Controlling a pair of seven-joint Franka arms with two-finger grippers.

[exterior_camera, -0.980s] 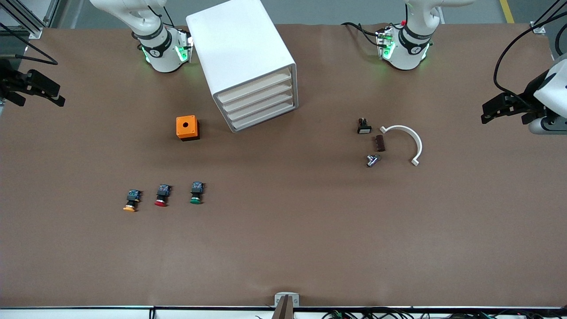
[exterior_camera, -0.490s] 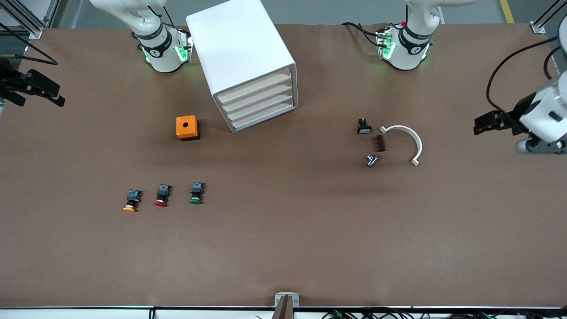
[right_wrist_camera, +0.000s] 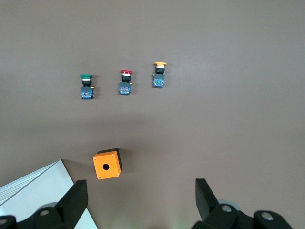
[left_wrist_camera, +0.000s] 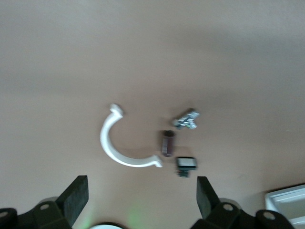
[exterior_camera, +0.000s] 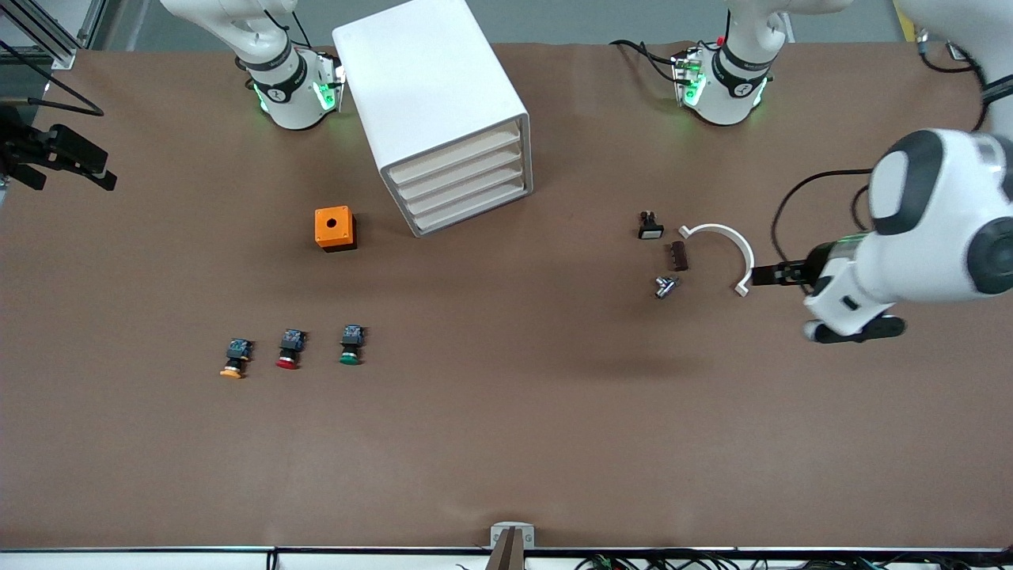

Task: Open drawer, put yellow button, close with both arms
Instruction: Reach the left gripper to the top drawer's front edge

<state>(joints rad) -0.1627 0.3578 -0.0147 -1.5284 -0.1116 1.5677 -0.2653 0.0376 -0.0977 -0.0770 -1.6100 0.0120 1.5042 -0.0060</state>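
Spotted drawer (exterior_camera: 455, 150) shut, topmost in cabinet (exterior_camera: 419, 79); yellow button (exterior_camera: 233, 360) nearer the camera than cabinet. Saw left gripper (left_wrist_camera: 143, 202) spread wide beside white curved clip (exterior_camera: 732, 237), toward left arm's end from cabinet. Saw right gripper (right_wrist_camera: 141, 200) spread too, waiting toward right arm's end. Could've easily snagged neighbouring red button (exterior_camera: 289, 351) instead, lol.

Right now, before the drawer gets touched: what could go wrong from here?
1. The left gripper is open, high up near the white half-ring and the small parts beside it; sweeping low toward the cabinet it may scatter them.
2. The yellow button lies in a tight row with the red button and green button; the right gripper, open off to one side of them, could grab the wrong one.
3. The drawer is shut and shows no handle, so fingers may slip.
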